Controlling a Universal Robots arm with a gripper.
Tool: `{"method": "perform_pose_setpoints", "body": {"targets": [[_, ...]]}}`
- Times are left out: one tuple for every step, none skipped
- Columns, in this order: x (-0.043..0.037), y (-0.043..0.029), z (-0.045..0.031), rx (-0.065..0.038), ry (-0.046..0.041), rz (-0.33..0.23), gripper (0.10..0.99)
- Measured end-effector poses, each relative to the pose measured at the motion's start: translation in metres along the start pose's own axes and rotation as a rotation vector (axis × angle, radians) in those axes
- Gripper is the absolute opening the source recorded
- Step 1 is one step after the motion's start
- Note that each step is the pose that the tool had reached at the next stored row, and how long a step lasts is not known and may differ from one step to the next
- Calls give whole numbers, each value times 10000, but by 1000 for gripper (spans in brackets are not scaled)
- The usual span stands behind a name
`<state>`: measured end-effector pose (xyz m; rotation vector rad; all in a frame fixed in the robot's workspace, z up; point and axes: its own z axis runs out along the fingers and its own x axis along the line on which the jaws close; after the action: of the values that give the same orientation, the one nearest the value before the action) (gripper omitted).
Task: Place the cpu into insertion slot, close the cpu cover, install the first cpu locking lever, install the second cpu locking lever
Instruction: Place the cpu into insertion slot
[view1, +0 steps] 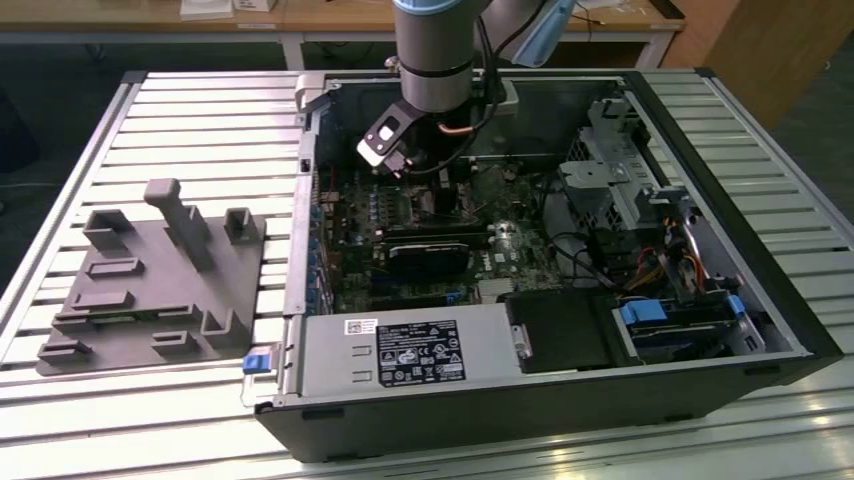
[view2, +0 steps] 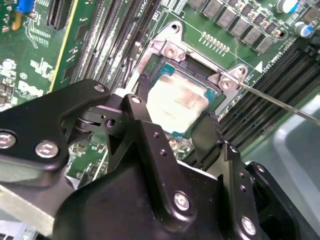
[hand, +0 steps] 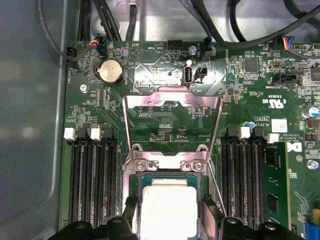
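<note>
Second wrist view: gripper (view2: 178, 99) astride cpu (view2: 175, 105); first wrist view: cover (hand: 172, 97) up.

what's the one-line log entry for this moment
chip: in socket | cover: open | gripper: around chip

Robotics lab or test workshop, by every sign. Shown by a work table (view1: 200, 120) of silvery metal slats, carrying a black computer case (view1: 534, 425) laid on its side, panel off, green motherboard (hand: 165, 65) bare. Near the table's edge on the exterior view's left, a grey fixture block (view1: 147, 290) with moulded holders. Above the case, a grey robot arm (view1: 438, 50) reaching inside, its black gripper (view2: 177, 102) over the board in the second wrist view. Beyond the far edge, wooden benches (view1: 334, 18) on a dark floor (view1: 54, 90).
</note>
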<state>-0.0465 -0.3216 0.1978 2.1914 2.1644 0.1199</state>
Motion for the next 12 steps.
{"method": "perform_pose_setpoints", "body": {"targets": [[0, 2, -21, 0, 1, 0, 616], [0, 4, -45, 0, 1, 0, 616], [1, 6, -67, 0, 2, 0, 616], [1, 8, -87, 0, 3, -1, 616], [2, 10, -107, 0, 3, -1, 616], [2, 12, -123, 0, 2, -1, 616], [2, 13, -133, 0, 2, -1, 616], [2, 13, -133, -1, 4, 0, 616], [2, 13, -133, -2, 5, -1, 616], [2, 13, -133, -1, 5, -1, 616], [2, 13, -133, -1, 5, 0, 616], [2, 13, -134, -1, 3, -1, 616]]}}
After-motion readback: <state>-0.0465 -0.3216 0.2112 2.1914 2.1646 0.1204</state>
